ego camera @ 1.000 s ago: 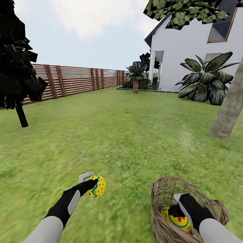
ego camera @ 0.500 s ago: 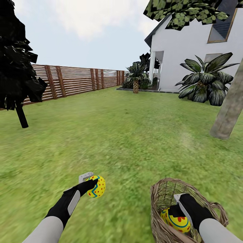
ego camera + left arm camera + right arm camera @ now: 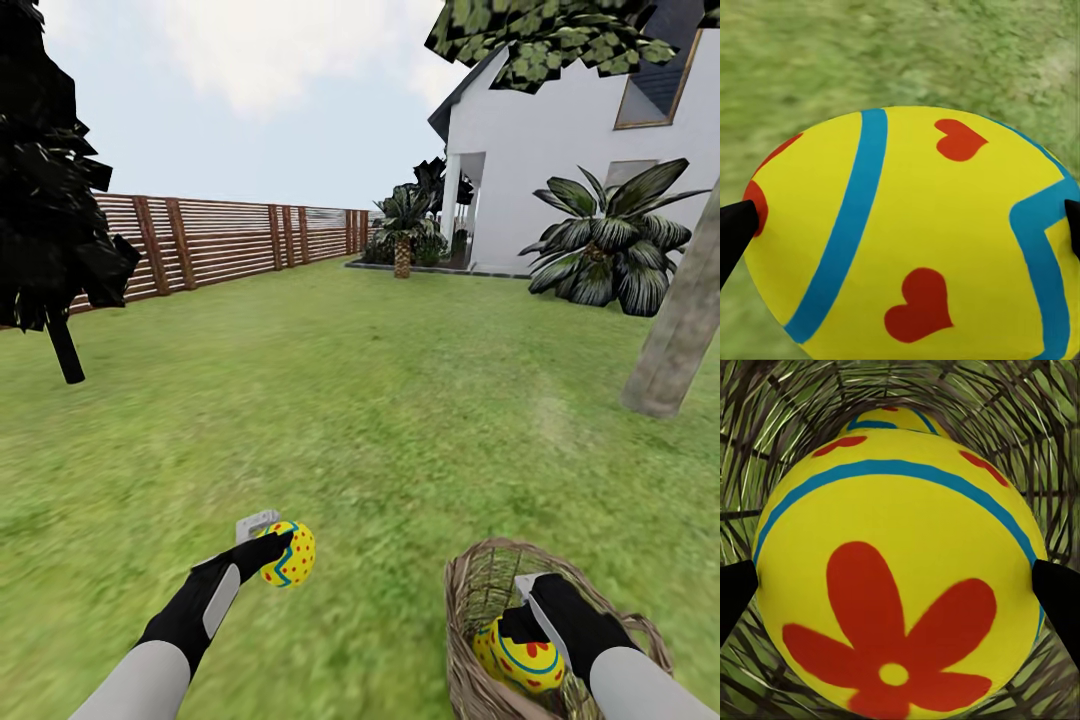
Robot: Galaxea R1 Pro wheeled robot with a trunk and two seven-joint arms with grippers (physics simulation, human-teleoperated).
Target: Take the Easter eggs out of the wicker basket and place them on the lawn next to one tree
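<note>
Wicker basket (image 3: pixel 480 590) on the lawn (image 3: pixel 380 400), in front of the leaning grey-brown tree (image 3: pixel 680 340) that stands by the white house (image 3: pixel 560 150); the right gripper (image 3: pixel 522 622) reaches down inside the basket, its fingers closed against the sides of one Easter egg (image 3: pixel 525 655) with a red flower mark, and a second egg (image 3: pixel 889 416) lies deeper in the basket behind it. Beside the basket, well clear of its rim and above the grass, the left gripper (image 3: pixel 278 550) is clamped on a third egg (image 3: pixel 290 555) bearing blue bands and red marks. Brown slat fence (image 3: pixel 220 240) and a dark-leaved tree (image 3: pixel 50 200) stand far from the basket, across the lawn.
</note>
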